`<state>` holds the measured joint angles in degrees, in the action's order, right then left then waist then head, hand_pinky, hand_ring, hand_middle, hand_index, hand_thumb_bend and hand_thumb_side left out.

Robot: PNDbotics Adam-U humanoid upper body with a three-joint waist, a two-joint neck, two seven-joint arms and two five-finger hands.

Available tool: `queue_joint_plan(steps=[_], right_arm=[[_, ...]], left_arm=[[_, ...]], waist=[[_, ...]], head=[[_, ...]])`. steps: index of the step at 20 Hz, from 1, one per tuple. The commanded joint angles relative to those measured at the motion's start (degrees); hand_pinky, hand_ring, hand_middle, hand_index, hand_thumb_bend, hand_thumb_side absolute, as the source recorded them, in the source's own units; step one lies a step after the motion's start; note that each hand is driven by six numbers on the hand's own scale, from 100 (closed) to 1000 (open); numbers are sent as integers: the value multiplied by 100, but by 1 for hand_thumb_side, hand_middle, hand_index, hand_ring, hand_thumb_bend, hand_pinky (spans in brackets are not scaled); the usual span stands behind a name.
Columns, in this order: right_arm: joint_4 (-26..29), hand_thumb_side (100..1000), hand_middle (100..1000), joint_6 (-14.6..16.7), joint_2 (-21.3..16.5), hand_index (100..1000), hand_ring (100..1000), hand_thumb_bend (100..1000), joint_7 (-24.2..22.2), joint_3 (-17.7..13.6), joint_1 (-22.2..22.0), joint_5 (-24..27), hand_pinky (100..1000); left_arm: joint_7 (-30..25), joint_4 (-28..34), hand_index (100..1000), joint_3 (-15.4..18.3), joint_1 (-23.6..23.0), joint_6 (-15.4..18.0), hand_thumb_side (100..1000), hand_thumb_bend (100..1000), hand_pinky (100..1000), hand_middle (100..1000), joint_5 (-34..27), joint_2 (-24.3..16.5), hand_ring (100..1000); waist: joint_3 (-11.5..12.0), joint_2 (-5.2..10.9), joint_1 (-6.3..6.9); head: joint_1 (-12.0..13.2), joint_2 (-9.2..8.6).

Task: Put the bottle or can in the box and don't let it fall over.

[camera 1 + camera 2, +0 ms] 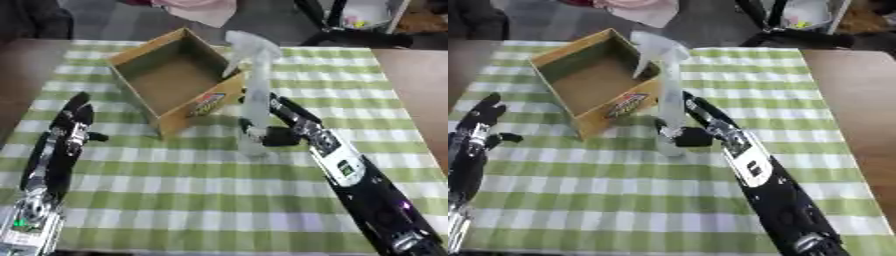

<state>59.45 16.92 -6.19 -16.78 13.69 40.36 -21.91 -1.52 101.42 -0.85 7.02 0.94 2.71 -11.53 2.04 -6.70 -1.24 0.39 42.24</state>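
Bottle upright, just right of box, base at table; my right hand wrapped round its lower part. Left hand idle, fingers relaxed. Grasp step; next lift it clear of box wall, keep vertical, lower inside

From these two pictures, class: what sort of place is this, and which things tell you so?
Probably an indoor robot practice room, not a home: a table with a green checked cloth, an open cardboard box, and dark chair or stand legs on grey floor behind.
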Motion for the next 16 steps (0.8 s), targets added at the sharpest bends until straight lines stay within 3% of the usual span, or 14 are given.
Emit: queue_joint_plan(steps=[1,6,16], right_arm=[[-152,100,986,-51,-21,696,821,100,83,-20,16,-208,845],[-243,100,964,-153,-2,508,814,100,312,-67,9,-294,839],[-411,100,918,-257,17,412,782,100,715,-120,1,-320,831]], left_arm=[[-24,107,944,14,56,3,801,245,616,1000,-31,-34,1000],[-33,105,944,17,63,6,801,244,615,1000,-35,-34,1000],[-43,97,944,30,62,9,803,243,615,1000,-37,-30,1000]], waist=[[6,22,21],[17,21,22],[27,14,23]], head=[[-6,-42],[-7,-50],[-2,-63]])
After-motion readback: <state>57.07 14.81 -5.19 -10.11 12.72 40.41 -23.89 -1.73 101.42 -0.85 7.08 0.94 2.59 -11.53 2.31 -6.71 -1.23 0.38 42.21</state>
